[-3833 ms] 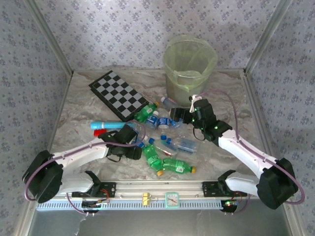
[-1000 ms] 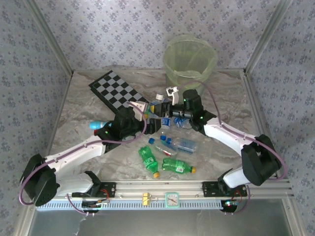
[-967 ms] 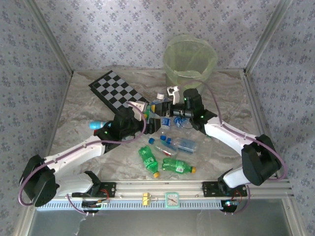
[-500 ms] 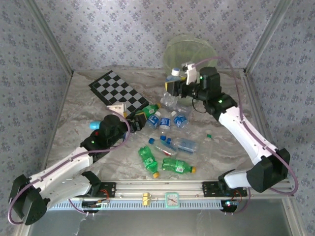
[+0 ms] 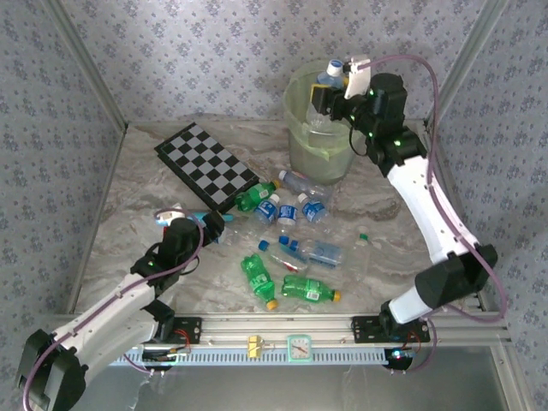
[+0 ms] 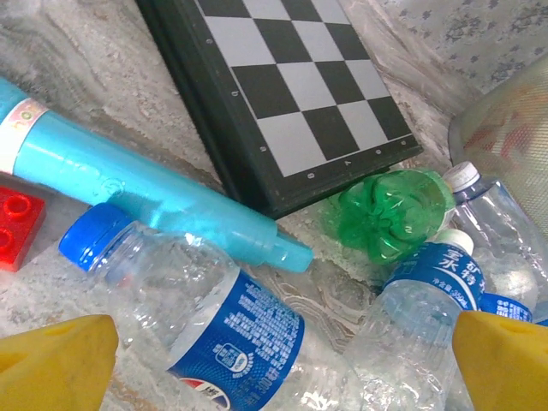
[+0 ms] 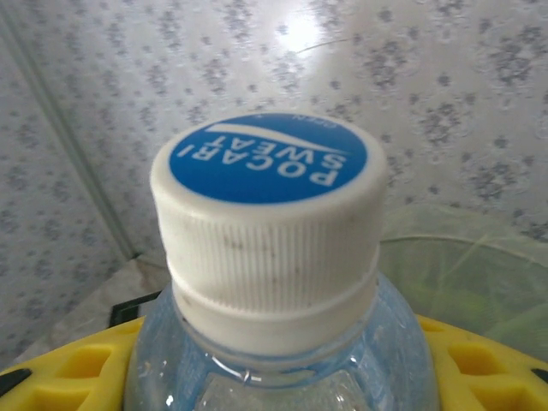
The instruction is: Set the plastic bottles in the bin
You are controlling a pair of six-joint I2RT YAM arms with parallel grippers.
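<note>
Patterned walls close in a marbled desk (image 5: 137,175). Your right claw (image 5: 329,99) is at the top centre of the overhead view, clenched on a clear bottle (image 5: 333,68) held upright above the bin (image 5: 300,150). In its wrist view the white cap (image 7: 270,214) with its blue top rises between the yellow fingers (image 7: 77,368), and the bin's rim shows behind at the right.

Your left claw (image 5: 214,224) sits low, left of centre, released, with its tips spread wide and gripping nothing. Its wrist view looks down on a blue-capped bottle (image 6: 205,308) lying against a teal stick (image 6: 154,193). A red brick (image 6: 17,227) is at the left edge, and a green bottle (image 6: 394,210) lies just beside the board (image 6: 282,86). The other bottles (image 5: 287,211) lie scattered mid-frame on the desk, outside the bin.
</note>
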